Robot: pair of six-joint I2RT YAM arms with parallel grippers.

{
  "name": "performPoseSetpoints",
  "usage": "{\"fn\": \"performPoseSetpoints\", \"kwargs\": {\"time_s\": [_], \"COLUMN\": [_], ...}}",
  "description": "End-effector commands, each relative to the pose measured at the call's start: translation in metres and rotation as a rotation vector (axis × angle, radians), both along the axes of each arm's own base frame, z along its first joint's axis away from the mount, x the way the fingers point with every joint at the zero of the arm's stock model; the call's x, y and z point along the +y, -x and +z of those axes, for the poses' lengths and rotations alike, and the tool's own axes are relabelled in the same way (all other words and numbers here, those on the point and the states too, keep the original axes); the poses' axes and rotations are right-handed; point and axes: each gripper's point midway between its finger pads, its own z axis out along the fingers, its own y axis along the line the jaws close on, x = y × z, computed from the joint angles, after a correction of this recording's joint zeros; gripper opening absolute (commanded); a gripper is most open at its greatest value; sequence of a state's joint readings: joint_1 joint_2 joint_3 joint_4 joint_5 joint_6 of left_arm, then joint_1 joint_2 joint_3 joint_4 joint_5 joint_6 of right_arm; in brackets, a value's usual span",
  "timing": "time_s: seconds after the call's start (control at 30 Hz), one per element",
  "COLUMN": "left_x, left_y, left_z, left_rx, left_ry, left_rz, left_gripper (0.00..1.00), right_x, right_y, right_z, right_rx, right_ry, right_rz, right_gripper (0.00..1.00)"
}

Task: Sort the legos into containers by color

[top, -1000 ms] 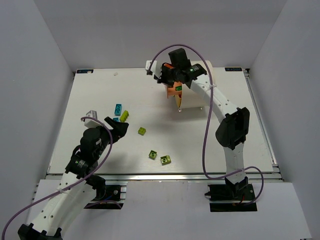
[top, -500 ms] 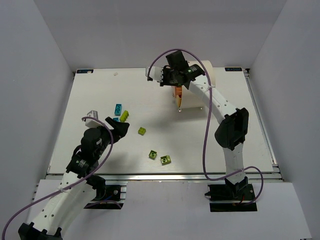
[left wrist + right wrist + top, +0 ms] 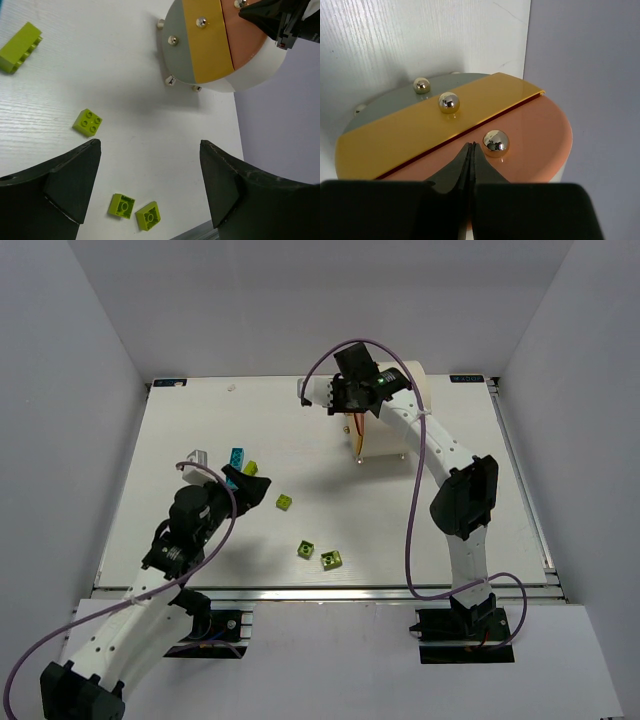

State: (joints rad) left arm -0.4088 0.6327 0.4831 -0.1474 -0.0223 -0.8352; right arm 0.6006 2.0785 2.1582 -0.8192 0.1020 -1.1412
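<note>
The cream-white drum (image 3: 398,405) lies at the back of the table; its end face has grey, yellow and orange sections with brass knobs (image 3: 496,141). My right gripper (image 3: 345,408) is shut and empty, its tips (image 3: 471,147) against the orange section (image 3: 535,145) beside a knob. My left gripper (image 3: 238,476) is open and empty (image 3: 150,185), by a teal brick (image 3: 237,456) and a long lime brick (image 3: 250,469). More lime bricks lie in mid-table (image 3: 285,502) and near the front (image 3: 305,549) (image 3: 331,560). The left wrist view shows the drum (image 3: 215,45) and lime bricks (image 3: 87,122) (image 3: 121,205) (image 3: 148,216).
White walls close in the table on the left, back and right. The drum stands close to the back right of the table (image 3: 200,420). A metal rail (image 3: 320,590) runs along the near edge. Purple cables loop off both arms.
My left gripper has moved a little to the right, closer to the teal and long lime bricks. My right gripper has shifted slightly over the drum's end, where less orange shows.
</note>
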Motion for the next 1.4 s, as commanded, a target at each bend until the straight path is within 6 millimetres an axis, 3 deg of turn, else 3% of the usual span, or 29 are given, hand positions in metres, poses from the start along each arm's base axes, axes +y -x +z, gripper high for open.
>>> {"fn": "performPoseSetpoints", "kwargs": {"time_s": [0.0, 0.17, 0.2, 0.27, 0.37, 0.47, 0.6, 0.63, 0.67, 0.73, 0.77, 0.83, 0.87, 0.9, 0.93, 0.97, 1.0, 1.03, 1.07, 1.1, 1.17, 1.37], "left_x": [-0.019, -0.048, -0.053, -0.063, -0.077, -0.092, -0.112, -0.118, -0.122, -0.130, -0.139, -0.149, -0.155, -0.161, -0.165, -0.171, -0.175, -0.178, -0.181, -0.187, -0.197, -0.205], "left_y": [-0.008, -0.019, -0.023, -0.027, -0.037, -0.052, -0.078, -0.091, -0.097, -0.109, -0.123, -0.135, -0.144, -0.155, -0.160, -0.170, -0.180, -0.186, -0.193, -0.206, -0.213, -0.236], "left_z": [0.023, 0.042, 0.037, 0.049, 0.051, 0.050, 0.051, 0.045, 0.045, 0.046, 0.039, 0.036, 0.044, 0.025, 0.022, 0.032, 0.014, 0.013, 0.011, 0.009, 0.005, -0.006], "left_rx": [-0.065, -0.105, -0.079, -0.121, -0.120, -0.106, -0.090, -0.070, -0.062, -0.062, -0.034, -0.021, -0.027, 0.009, 0.019, 0.000, 0.039, 0.043, 0.050, 0.058, 0.082, 0.109], "left_ry": [0.041, 0.138, 0.164, 0.214, 0.281, 0.315, 0.350, 0.354, 0.367, 0.389, 0.404, 0.427, 0.453, 0.459, 0.466, 0.483, 0.482, 0.486, 0.491, 0.491, 0.489, 0.493], "left_rz": [-0.084, -0.195, -0.205, -0.245, -0.287, -0.329, -0.375, -0.374, -0.375, -0.396, -0.402, -0.431, -0.442, -0.445, -0.455, -0.464, -0.455, -0.457, -0.455, -0.458, -0.465, -0.445], "left_gripper": [0.90, 0.90, 0.90, 0.91, 0.91, 0.90, 0.88, 0.86, 0.83, 0.70, 0.64, 0.50, 0.45, 0.40, 0.37, 0.34, 0.34, 0.34, 0.35, 0.36, 0.39, 0.55], "right_x": [-0.017, -0.017, -0.012, 0.005, 0.021, 0.034, 0.043, 0.047, 0.042, 0.045, 0.038, 0.033, 0.028, 0.026, 0.023, 0.015, 0.013, 0.006, 0.002, -0.003, -0.006, -0.021], "right_y": [-0.004, 0.001, 0.003, 0.020, 0.039, 0.056, 0.083, 0.093, 0.102, 0.106, 0.114, 0.113, 0.119, 0.121, 0.121, 0.125, 0.127, 0.127, 0.128, 0.127, 0.133, 0.132], "right_z": [0.007, 0.006, 0.015, 0.025, 0.050, 0.074, 0.098, 0.088, 0.102, 0.117, 0.112, 0.121, 0.116, 0.114, 0.121, 0.115, 0.116, 0.135, 0.137, 0.125, 0.131, 0.122], "right_rx": [-0.019, 0.004, 0.003, 0.058, 0.095, 0.127, 0.236, 0.305, 0.306, 0.321, 0.344, 0.356, 0.382, 0.399, 0.405, 0.416, 0.418, 0.354, 0.356, 0.368, 0.364, 0.393], "right_ry": [0.070, 0.058, 0.025, -0.077, -0.222, -0.348, -0.538, -0.571, -0.620, -0.749, -0.775, -0.877, -0.901, -0.919, -0.969, -0.986, -1.008, -1.062, -1.093, -1.094, -1.116, -1.129], "right_rz": [-0.004, -0.002, 0.015, 0.069, 0.103, 0.137, 0.130, 0.141, 0.142, 0.123, 0.105, 0.044, 0.020, 0.004, -0.015, -0.037, -0.041, -0.016, -0.024, -0.037, -0.010, -0.042], "right_gripper": [0.00, 0.00, 0.00, 0.00, 0.18, 0.42, 0.49, 0.48, 0.39, 0.17, 0.00, 0.00, 0.00, 0.00, 0.00, 0.00, 0.00, 0.00, 0.00, 0.00, 0.00, 0.00]}}
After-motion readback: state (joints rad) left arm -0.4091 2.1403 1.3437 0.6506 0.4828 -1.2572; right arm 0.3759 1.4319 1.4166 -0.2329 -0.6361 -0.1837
